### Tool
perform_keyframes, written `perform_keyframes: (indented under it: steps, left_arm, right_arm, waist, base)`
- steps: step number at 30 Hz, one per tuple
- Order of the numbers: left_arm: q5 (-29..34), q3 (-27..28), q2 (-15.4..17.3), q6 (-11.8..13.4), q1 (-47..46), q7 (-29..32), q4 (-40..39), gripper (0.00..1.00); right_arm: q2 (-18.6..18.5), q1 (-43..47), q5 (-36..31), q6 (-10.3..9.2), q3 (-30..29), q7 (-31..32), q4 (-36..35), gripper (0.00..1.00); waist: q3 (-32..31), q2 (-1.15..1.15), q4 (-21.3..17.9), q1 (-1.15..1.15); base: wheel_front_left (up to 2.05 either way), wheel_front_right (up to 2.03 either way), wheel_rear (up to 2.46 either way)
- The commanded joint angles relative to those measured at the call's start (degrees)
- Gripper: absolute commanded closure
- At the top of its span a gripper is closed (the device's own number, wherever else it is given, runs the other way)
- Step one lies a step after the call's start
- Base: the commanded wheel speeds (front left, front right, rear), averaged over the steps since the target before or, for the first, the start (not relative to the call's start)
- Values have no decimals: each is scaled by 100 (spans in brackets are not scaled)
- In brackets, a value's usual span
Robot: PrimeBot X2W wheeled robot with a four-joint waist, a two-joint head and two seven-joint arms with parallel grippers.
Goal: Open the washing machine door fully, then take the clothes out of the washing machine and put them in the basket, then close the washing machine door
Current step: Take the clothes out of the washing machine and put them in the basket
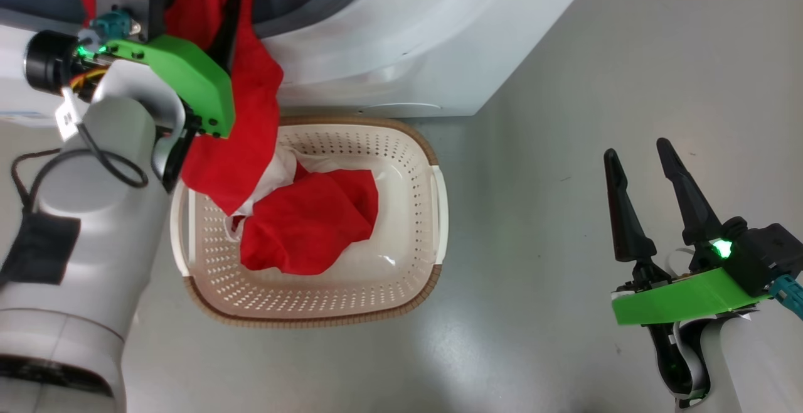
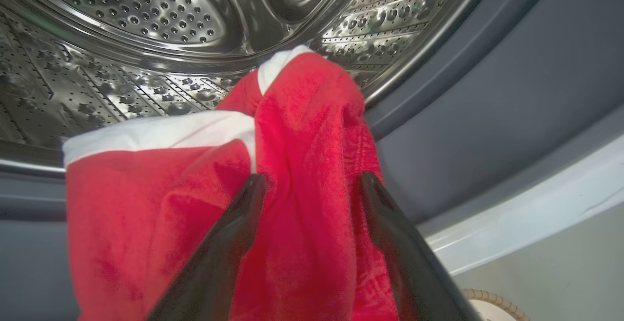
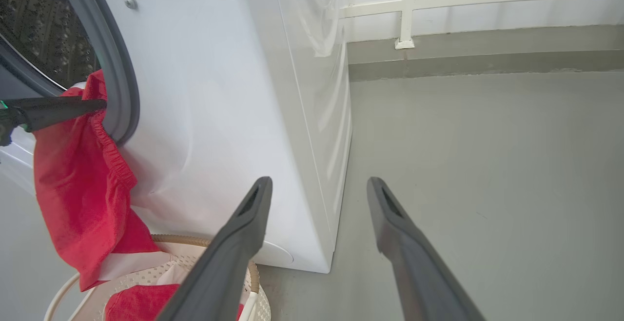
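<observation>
Half the clothes in basket, rest hanging off washing machine; left gripper, right gripper fingers open; door later

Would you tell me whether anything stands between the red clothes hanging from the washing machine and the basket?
Nothing visible does. The clothes hang from the mouth of the washing machine straight down into the basket below, their lower part already lying inside. The open left gripper straddles a fold at the mouth.

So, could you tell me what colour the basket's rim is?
Brown basket rim, clearest in the head view.
</observation>
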Motion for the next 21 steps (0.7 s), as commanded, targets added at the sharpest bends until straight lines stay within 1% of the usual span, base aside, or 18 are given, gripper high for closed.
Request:
perform_keyframes:
  steps: [1, 5, 6, 7, 8, 12, 16, 18, 21]
  left_arm:
    - [17, 40, 253, -25, -155, -4, 19, 0]
    - [54, -60, 263, -25, -333, -65, 394, 0]
    - [50, -74, 266, -25, -356, -87, 469, 16]
    - [42, -89, 269, -25, -371, -104, 538, 54]
    - [29, -129, 278, -25, -378, -145, 633, 100]
    - [-127, -110, 263, -25, -318, -256, 692, 100]
    - [-273, -71, 228, -25, -193, -338, 554, 100]
    - [-341, -17, 228, -25, -107, -351, 373, 100]
    - [-398, 192, 306, -25, 117, -355, -163, 100]
  right_arm:
    - [-21, -31, 19, 26, 156, -36, -124, 0]
    - [-21, -46, 43, 26, 189, -36, -128, 0]
    - [-21, -46, 46, 26, 193, -36, -128, 0]
    - [-21, -43, 48, 26, 195, -36, -129, 0]
    - [-21, -37, 50, 26, 197, -36, -129, 0]
    - [-21, -13, 42, 26, 155, -36, -133, 0]
    - [-21, 8, 15, 26, 97, -36, -129, 0]
    - [-21, 17, 1, 26, 79, -36, -130, 0]
    - [-21, 23, -16, 26, 53, -36, -139, 0]
  waist:
    - [28, 0, -57, 0]
    - [46, 0, -125, 0]
    - [46, 0, -138, 0]
    - [46, 0, -149, 0]
    - [38, 0, -161, 0]
    - [4, 0, -135, 0]
    - [-34, 0, -37, 0]
    - [-54, 0, 15, 0]
    - [-76, 0, 83, 0]
  base:
    - [0, 0, 0]
    - [0, 0, 0]
    - [0, 0, 0]
    - [0, 0, 0]
    - [0, 0, 0]
    - [0, 0, 0]
    - [0, 0, 0]
    - [0, 0, 0]
    - [0, 0, 0]
